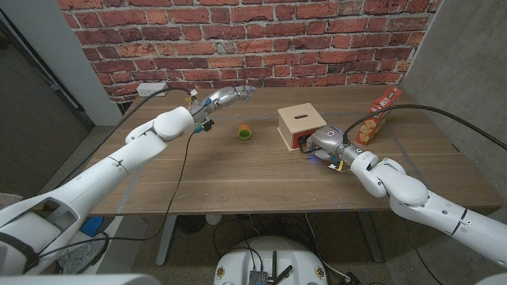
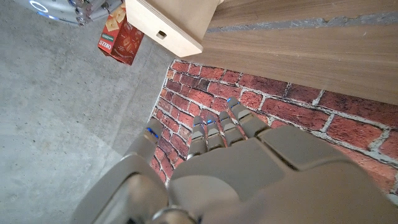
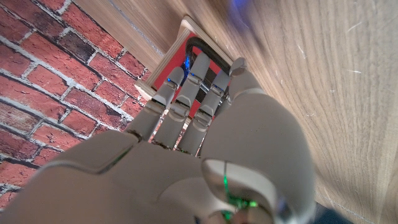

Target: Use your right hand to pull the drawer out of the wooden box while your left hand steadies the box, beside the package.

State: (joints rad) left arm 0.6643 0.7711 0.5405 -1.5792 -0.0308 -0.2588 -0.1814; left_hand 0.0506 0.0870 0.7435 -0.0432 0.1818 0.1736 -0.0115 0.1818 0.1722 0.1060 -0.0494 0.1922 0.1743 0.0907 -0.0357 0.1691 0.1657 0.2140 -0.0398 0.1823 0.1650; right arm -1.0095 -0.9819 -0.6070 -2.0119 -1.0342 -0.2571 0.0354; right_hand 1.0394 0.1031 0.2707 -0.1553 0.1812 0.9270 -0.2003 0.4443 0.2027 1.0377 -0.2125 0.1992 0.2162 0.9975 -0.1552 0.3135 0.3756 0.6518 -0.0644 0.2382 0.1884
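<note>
At the wooden box, right hand fingers reach the red drawer front, grip unclear; left hand hovers apart, fingers loosely extended.

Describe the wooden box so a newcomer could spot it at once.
Start at the wooden table in front of the brick wall and look just right of its middle. The wooden box stands there, just left of the tilted red package, with the right hand at its red drawer front. It is a pale cube with a slot in its top.
</note>
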